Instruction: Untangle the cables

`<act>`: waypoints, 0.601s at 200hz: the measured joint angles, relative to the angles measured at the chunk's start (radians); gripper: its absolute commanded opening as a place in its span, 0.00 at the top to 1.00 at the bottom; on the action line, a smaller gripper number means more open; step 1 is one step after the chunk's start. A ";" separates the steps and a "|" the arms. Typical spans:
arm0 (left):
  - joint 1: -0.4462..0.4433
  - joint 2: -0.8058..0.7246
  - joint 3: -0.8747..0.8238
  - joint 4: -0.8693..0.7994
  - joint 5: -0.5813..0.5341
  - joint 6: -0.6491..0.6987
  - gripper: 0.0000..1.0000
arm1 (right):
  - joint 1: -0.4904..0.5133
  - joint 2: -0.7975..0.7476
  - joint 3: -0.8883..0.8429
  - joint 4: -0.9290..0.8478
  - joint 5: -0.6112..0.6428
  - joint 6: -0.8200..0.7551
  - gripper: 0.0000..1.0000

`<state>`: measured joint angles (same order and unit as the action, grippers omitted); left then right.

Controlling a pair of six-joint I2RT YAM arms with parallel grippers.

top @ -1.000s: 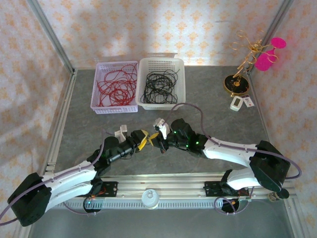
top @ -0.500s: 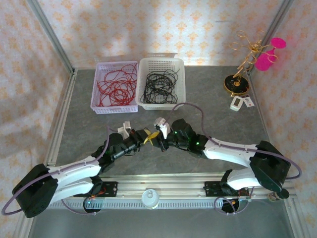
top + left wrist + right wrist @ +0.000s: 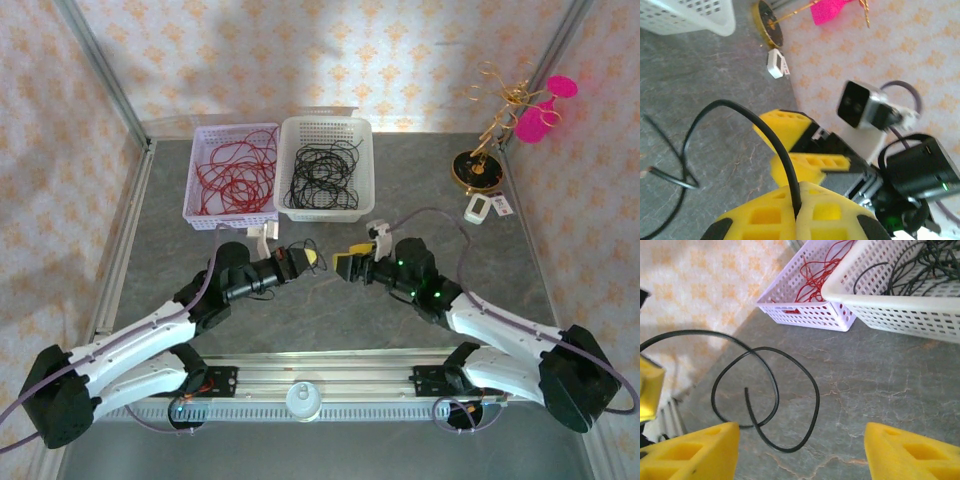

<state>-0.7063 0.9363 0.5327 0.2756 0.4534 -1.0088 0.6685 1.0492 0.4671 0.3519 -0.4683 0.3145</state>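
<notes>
One black cable [image 3: 740,108] hangs in the air above the grey table, pinched between the yellow fingers of my left gripper [image 3: 797,201], which is shut on it. In the top view the left gripper [image 3: 300,262] sits mid-table, facing my right gripper [image 3: 350,266] a short gap away. In the right wrist view the same black cable [image 3: 815,395] curls in a loose double loop in the air ahead of the right gripper [image 3: 802,455], whose fingers stand wide apart with nothing between them. More red cables lie in a lavender basket [image 3: 200,215] and black ones in a white basket [image 3: 365,190].
Both baskets stand side by side at the back of the table, just beyond the grippers. A gold wire stand on a dark round base [image 3: 476,170] with a pink piece, and a small white tag [image 3: 485,207], sit at the back right. Metal frame rails line the table's left edge.
My left gripper has shut on the black cable and moved farther up the table. The right gripper has opened, let go and drawn back to the right.
</notes>
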 measured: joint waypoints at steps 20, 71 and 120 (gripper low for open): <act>0.000 0.003 0.029 -0.034 0.038 0.067 1.00 | -0.089 0.022 -0.001 -0.007 -0.067 0.178 0.35; 0.000 0.033 0.041 -0.049 0.109 0.155 1.00 | -0.113 0.051 -0.158 0.196 -0.207 0.683 0.40; 0.000 0.037 0.050 -0.048 0.144 0.182 1.00 | -0.083 0.113 -0.168 0.326 -0.259 0.891 0.44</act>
<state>-0.7063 0.9733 0.5831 0.2272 0.5976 -0.8265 0.5858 1.1622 0.2993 0.6777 -0.7273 1.2057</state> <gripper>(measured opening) 0.046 0.557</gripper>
